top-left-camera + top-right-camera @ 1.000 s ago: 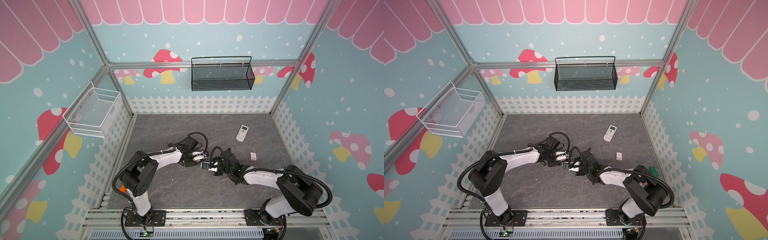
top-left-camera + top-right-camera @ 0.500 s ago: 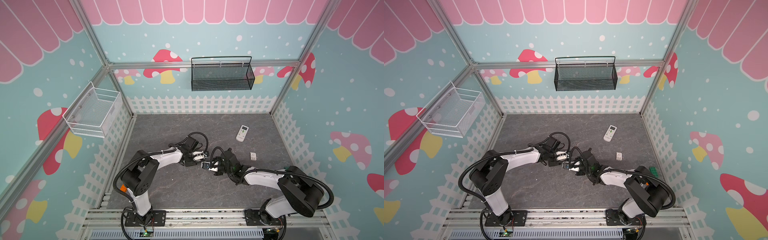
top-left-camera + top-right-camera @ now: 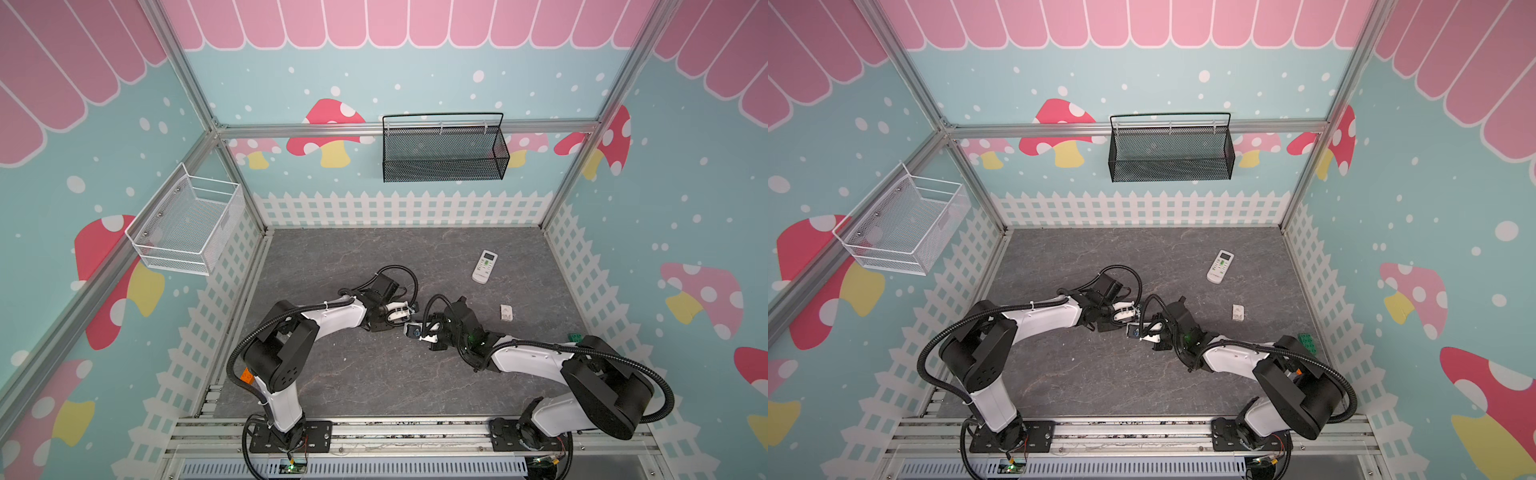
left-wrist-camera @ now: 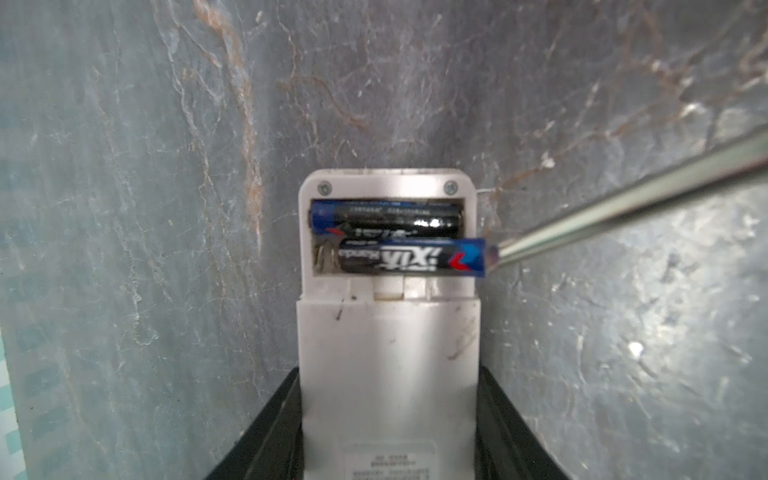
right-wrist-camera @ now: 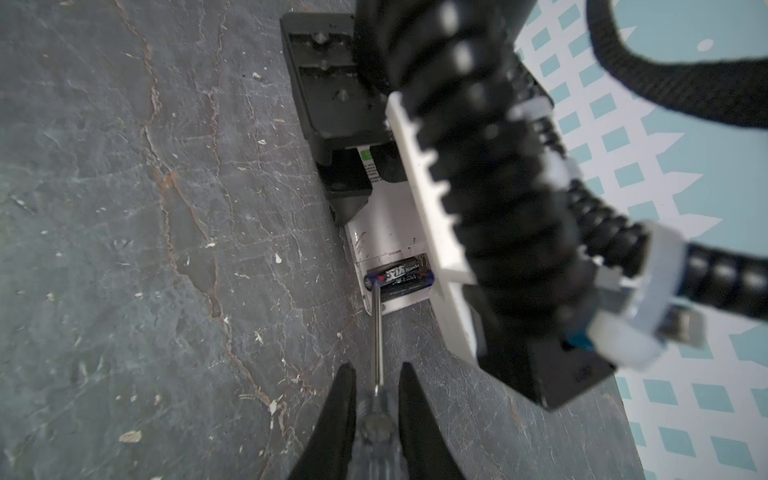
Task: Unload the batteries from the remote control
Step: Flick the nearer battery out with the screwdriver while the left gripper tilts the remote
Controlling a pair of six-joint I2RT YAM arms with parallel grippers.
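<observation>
Screwdriver (image 5: pixel 377 332) tip is touching the blue end of the lifted battery (image 4: pixel 411 257); the coming move is turning on that contact. Right gripper (image 5: pixel 377 370) is gripping the clear handle, jaws clamped on it, shaft pointing out toward the remote control (image 4: pixel 388 353). Left gripper (image 4: pixel 388 440) is pinning the remote control by its long sides, jaws clamped on the body, back face up, cover off, compartment at the free end.

Both batteries (image 5: pixel 399 278) are lying crosswise to the remote control's long axis. Seated battery (image 4: pixel 384 218) is sitting fully in its slot, nearer the remote control's end. Lifted battery is riding up, blue end poking past the compartment wall on the right arm's side, spring showing bare at its other end.

Right arm is the one nearer that exposed end; the left is occupied holding. Judgement: prying out the first cell is the step in hand, and neither is out yet. Shaft is meeting the battery at an angle I cannot fix from these views.

In both top views the grippers are meeting near the middle of the table (image 3: pixel 374 395). A second remote (image 3: pixel 484 266) and a small white piece (image 3: pixel 506 312) are lying well apart on the right arm's side.
</observation>
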